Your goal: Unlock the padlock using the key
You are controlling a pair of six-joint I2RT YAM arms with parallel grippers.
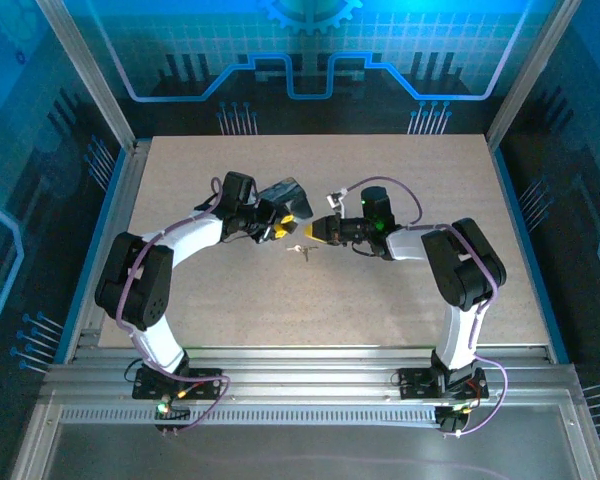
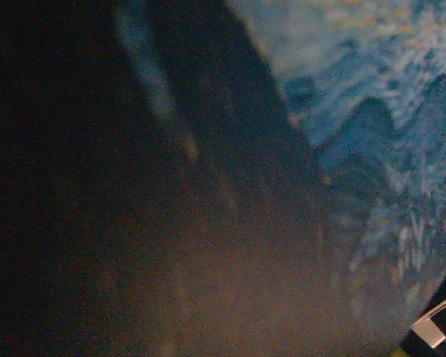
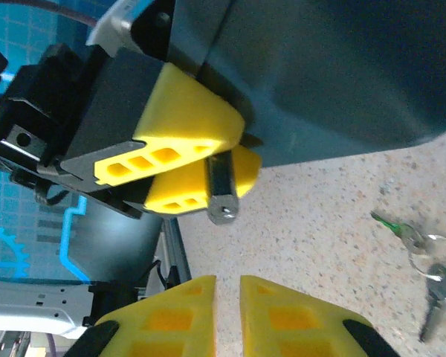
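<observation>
**Padlock clamped in the left gripper, key lying on the table**

Padlock point(image 3: 221, 192) sits between the two yellow fingers of the left gripper point(image 3: 227, 156), which are closed on it. In the right wrist view its dark, silvery-edged end sticks out past the fingertips, pointing down towards the table point(image 3: 320, 245) without touching it. The shackle is hidden behind the fingers. Just behind and above the padlock is the dark box point(image 3: 342, 74), lifted off the surface. The left wrist view shows its blue swirl picture point(image 2: 372, 111) very close to the lens and blurred. Whether the padlock hangs from the box cannot be told.

From above, the left gripper point(image 1: 284, 222) is near the middle of the table, and the box point(image 1: 280, 192) is on its far side. The right gripper point(image 1: 318, 232) points left at it, their tips close but apart. Its yellow fingers point(image 3: 282, 320) stand with only a thin slit between them and hold nothing.

The key point(image 3: 433, 290) lies flat on the table on a ring with a second key, right of the padlock in the right wrist view. In the top view it lies point(image 1: 302, 248) just near of the gap between the two grippers, and neither gripper touches it.
</observation>
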